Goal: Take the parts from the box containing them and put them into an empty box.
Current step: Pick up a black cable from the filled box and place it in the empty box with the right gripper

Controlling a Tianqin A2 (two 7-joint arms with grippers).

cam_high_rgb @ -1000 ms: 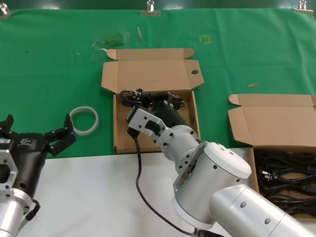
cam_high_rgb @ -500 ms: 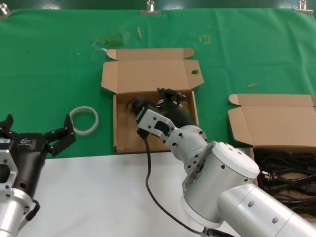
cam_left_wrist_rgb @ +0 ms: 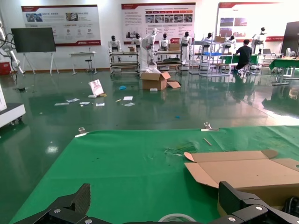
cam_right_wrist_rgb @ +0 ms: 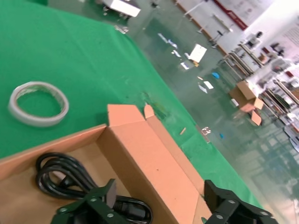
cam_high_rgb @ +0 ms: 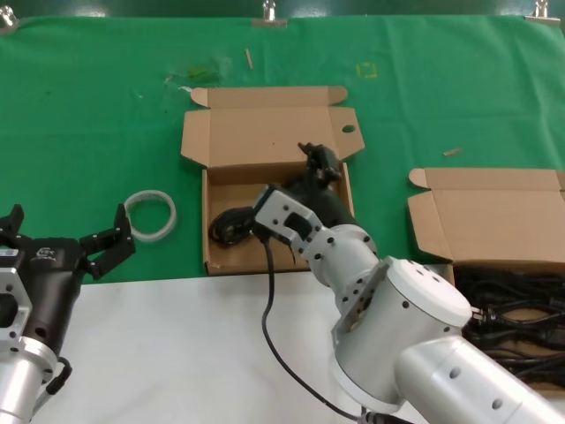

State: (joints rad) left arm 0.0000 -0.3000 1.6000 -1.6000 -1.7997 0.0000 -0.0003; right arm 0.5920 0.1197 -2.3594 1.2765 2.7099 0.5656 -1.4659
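Note:
The box with the round hole in its lid tab (cam_high_rgb: 265, 132) lies open at the middle of the green cloth. One black cord bundle (cam_high_rgb: 231, 225) lies loose in its left part; it also shows in the right wrist view (cam_right_wrist_rgb: 60, 175). My right gripper (cam_high_rgb: 320, 166) is open and empty over the far right part of this box, clear of the cord; in the right wrist view (cam_right_wrist_rgb: 163, 205) its jaws straddle the lid's fold. The plain-lidded box (cam_high_rgb: 494, 221) at the right holds several black cords (cam_high_rgb: 512, 309). My left gripper (cam_high_rgb: 66, 234) is open and parked at the lower left.
A white ring of tape (cam_high_rgb: 150, 215) lies on the cloth left of the middle box, close to my left gripper; it also shows in the right wrist view (cam_right_wrist_rgb: 37, 103). The white table edge runs along the near side. My right arm spans the middle box's near right corner.
My right gripper has opened and let go of the cord bundle, which now lies in the left part of the middle box. The gripper has moved right and farther back. The left arm has not moved.

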